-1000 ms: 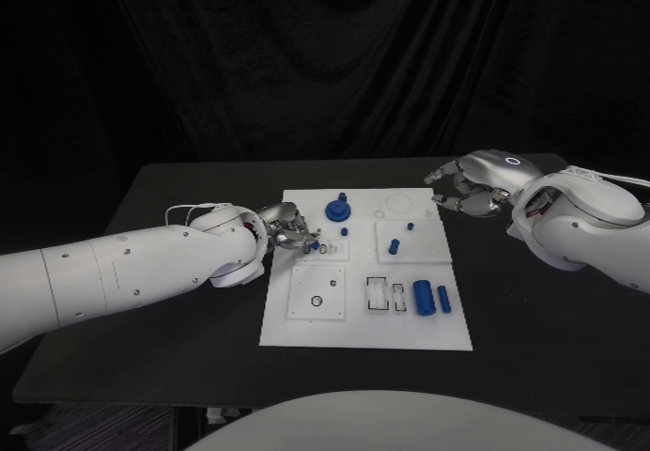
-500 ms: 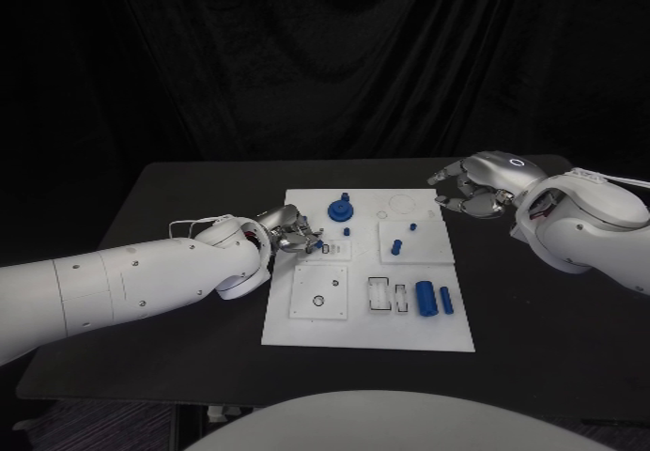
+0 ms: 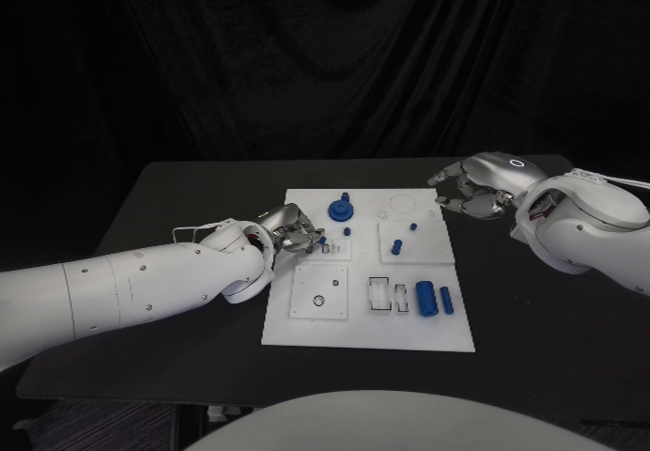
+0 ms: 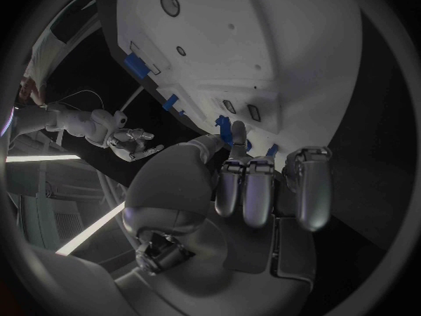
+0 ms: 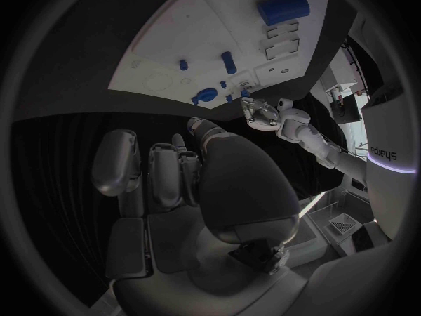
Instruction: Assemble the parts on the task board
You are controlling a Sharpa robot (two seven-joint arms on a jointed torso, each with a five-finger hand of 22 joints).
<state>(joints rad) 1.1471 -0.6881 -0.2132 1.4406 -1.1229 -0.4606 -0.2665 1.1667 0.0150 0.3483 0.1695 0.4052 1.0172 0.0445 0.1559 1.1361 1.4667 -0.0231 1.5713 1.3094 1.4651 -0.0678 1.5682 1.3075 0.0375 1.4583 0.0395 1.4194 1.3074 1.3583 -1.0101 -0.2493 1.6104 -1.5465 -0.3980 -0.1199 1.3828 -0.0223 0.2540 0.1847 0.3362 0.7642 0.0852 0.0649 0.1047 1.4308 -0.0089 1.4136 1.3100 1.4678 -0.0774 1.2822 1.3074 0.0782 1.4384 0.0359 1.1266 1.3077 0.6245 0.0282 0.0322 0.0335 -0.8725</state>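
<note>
The fingers [image 4: 248, 189] of the left hand [image 3: 291, 235] are seen curled together at the task board's [image 3: 325, 324] left edge, and a small blue part [image 4: 235, 132] appears to be pinched at their tips, though the grip itself is partly hidden. The fingers [image 3: 460, 197] of the right hand [image 3: 477, 186] are curled inward with nothing visible in them; the hand is held above the table [image 3: 177, 188] just beside the board's far right corner.

The board is a flat white matte plate with shallow recesses. Near its right edge a thick blue cylinder [image 3: 424, 297] and a thinner blue rod [image 3: 446, 300] are laid side by side, next to two rectangular dark-outlined slots [image 3: 388, 294]. A small dark ring [image 3: 316, 302] is set in the near-left panel. On the far side a round blue knobbed piece [image 3: 339, 209] is stood upright, with a short blue peg [image 3: 394, 247] and two tiny blue studs [image 3: 347, 231] nearby. The hands are metallic silver, the arms smooth white.
</note>
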